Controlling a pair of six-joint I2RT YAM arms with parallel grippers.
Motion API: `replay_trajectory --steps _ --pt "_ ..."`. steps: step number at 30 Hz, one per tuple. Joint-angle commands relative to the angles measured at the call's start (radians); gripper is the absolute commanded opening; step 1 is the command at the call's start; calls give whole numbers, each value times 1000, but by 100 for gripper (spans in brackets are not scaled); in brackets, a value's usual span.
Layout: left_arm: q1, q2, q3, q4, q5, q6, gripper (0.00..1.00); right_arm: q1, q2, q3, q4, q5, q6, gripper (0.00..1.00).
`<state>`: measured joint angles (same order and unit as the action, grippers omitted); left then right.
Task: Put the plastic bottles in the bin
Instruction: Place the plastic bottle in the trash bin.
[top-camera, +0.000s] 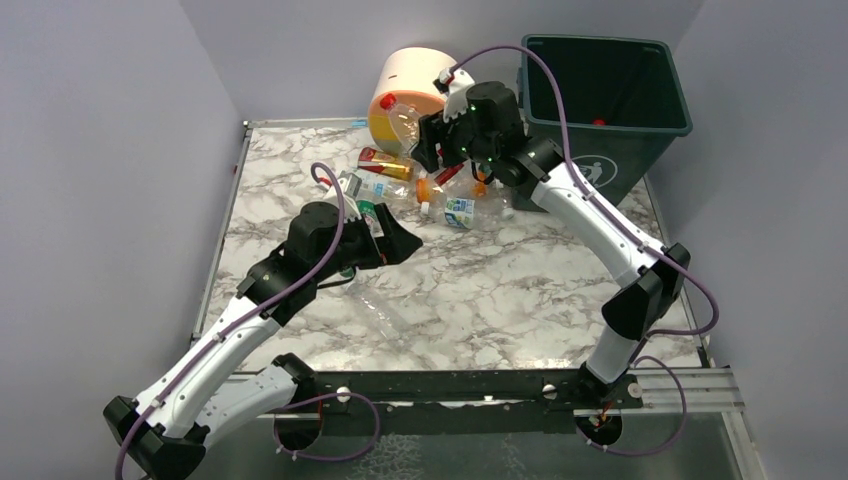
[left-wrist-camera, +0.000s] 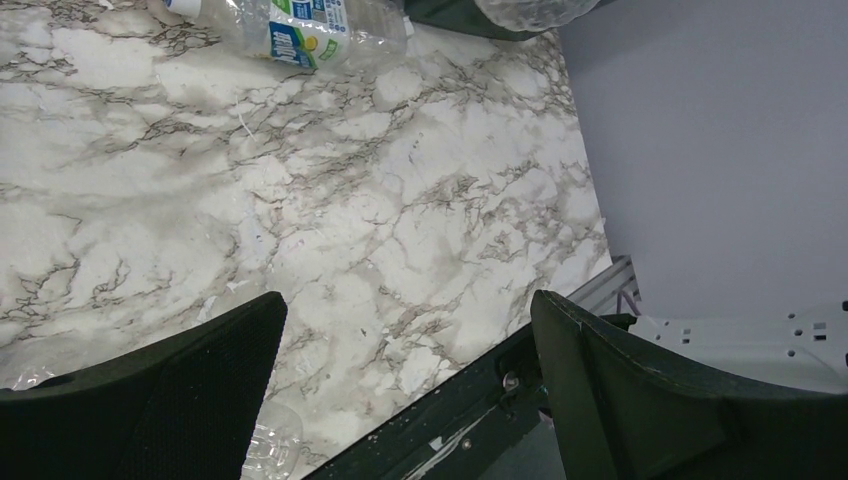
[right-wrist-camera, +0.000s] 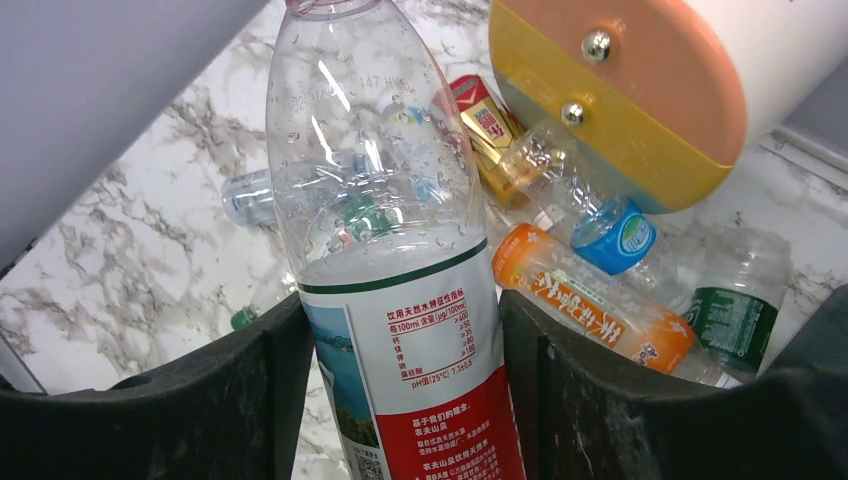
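The right fingers are closed on the lower body of a clear bottle with a red-and-white label. One pad presses each side, and the neck points away from the wrist. The bottle is held off the desk, above the heap of plastic bottles and in front of the round cream and orange drawer unit. Below it lie an orange-filled bottle and a blue-capped one.

The right arm bends at its elbow by the desk's right edge, and its forearm rises toward the rear middle. The dark green bin stands at the rear right corner, just right of that wrist and apart from the held bottle.

The left fingers are spread wide with nothing between them, high over bare marble. The left arm stretches from the near left corner toward the middle. A green-capped bottle lies below these fingers.
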<state>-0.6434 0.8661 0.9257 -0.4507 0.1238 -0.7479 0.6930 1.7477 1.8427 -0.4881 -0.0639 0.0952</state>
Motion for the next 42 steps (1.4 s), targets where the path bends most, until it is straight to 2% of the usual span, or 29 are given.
replay_trajectory --steps 1,8,17,34,42 --pt "2 -24 -17 13 11 -5 99 7 -38 69 -48 32 -11 66" --pt "2 -28 -19 13 12 -7 99 -13 -59 132 -43 50 -2 67" --pt "2 -41 -23 7 12 -8 99 -118 -121 125 40 20 70 66" --pt "2 -66 -33 -9 9 -11 99 -421 -161 176 218 -105 318 64" --pt "2 -77 -38 -18 5 -10 99 -643 -110 161 318 -305 538 63"
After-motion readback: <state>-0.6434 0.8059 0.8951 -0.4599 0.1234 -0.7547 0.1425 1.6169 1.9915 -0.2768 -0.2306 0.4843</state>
